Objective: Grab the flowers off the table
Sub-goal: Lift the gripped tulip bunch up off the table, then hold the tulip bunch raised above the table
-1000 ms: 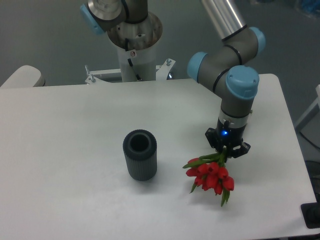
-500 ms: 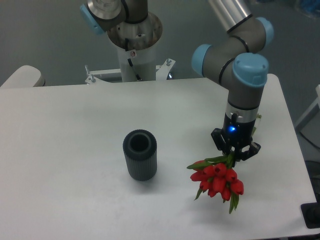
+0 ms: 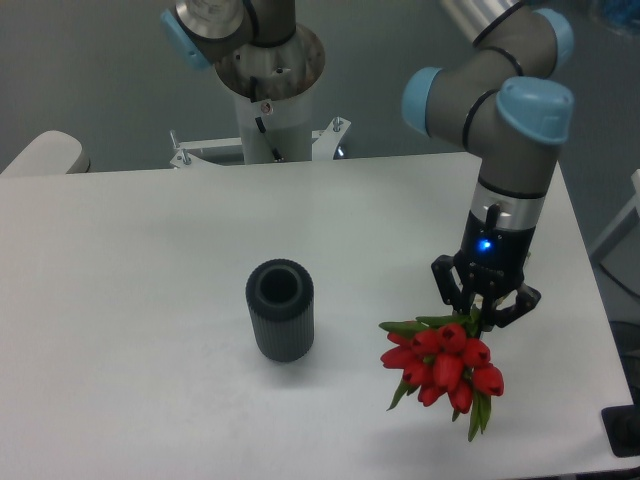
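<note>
The flowers (image 3: 445,365), a bunch of red tulip buds with green leaves, hang at the front right, over the white table (image 3: 140,260). My gripper (image 3: 484,308) points down and is shut on their green stems, which are mostly hidden between the fingers. The buds spread out below and to the left of the gripper. The buds hang clear of the tabletop.
A dark grey ribbed cylinder vase (image 3: 280,309) stands upright left of the flowers, about a hand's width away. The arm's base column (image 3: 268,90) stands behind the table's far edge. The table's right edge and front right corner are close to the gripper.
My gripper has moved to the right and towards the front with the flowers in it. The vase has not moved.
</note>
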Robot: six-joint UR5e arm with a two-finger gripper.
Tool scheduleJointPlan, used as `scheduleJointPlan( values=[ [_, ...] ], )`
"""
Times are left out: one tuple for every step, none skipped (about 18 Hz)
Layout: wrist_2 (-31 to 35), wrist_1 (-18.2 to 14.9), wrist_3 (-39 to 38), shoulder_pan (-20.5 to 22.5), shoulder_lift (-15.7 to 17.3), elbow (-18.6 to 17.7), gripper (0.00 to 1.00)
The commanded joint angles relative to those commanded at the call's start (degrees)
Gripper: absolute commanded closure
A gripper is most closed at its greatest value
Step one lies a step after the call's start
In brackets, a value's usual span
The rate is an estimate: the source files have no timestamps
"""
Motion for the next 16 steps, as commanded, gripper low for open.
scheduleJointPlan(
  values=[
    [-2.0,0.0,-0.3,0.9,0.0,0.1,0.9],
    [-4.1,0.0,-0.4,1.2,0.0,0.1,0.9],
    [-6.3,0.0,-0.5,1.6,-0.1,0.1,0.9],
    [-8.7,0.0,-0.6,2.2,-0.2,0.1,0.9],
    [-10.6,0.0,-0.7,2.7,-0.3,0.1,0.9],
    [-12.3,0.0,-0.9,3.4,-0.4,0.1,0.9],
    [-14.0,0.0,-1.0,4.0,-0.6,0.1,0.9],
    [-15.9,0.0,-1.0,4.4,-0.8,0.0,0.9],
    [-17.2,0.0,-1.1,4.6,-0.9,0.0,0.9],
    [-17.8,0.0,-1.0,4.6,-1.0,-0.1,0.9],
    [-17.9,0.0,-1.0,4.6,-1.1,-0.1,0.9],
    [-17.9,0.1,-1.0,4.5,-1.1,0.0,0.9],
    [-17.9,0.1,-1.1,4.5,-1.1,0.1,0.9],
    [-17.9,0.1,-1.1,4.5,-1.1,-0.1,0.9],
    [-17.9,0.2,-1.1,4.5,-1.2,-0.2,0.9],
    [-17.9,0.3,-1.1,4.5,-1.4,-0.4,0.9]
  ],
)
